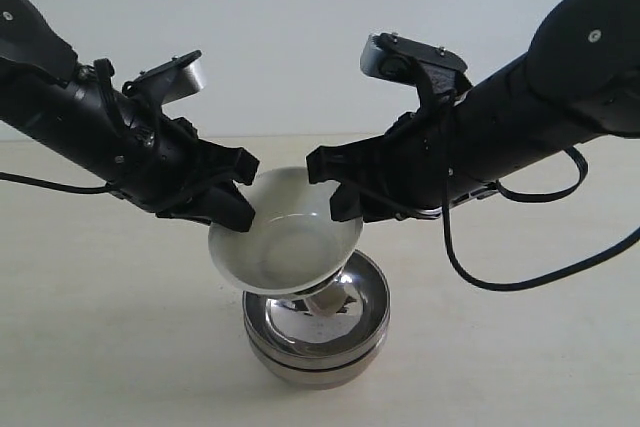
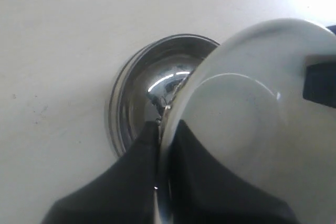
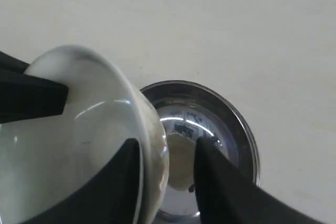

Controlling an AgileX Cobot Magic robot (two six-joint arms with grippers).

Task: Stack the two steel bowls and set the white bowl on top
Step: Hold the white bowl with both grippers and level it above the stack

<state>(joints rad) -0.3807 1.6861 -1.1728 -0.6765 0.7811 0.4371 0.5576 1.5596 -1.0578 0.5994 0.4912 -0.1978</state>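
Cream tabletop (image 1: 90, 347) is seen open all round two nested round steel bowls (image 1: 312, 367). The rim of a tilted glossy white bowl (image 1: 285, 247) is pinched by the left gripper (image 2: 165, 127), and straddled unclamped by the right gripper (image 3: 167, 146).

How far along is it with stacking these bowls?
Done: the two steel bowls sit nested. In hand: the left gripper holds the white bowl by its rim, tilted over them; the right gripper straddles the opposite rim. Left: setting it inside the stack.

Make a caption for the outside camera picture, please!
Left gripper pinches the tilted white bowl over the stacked steel bowls; right gripper straddles its other side, open.
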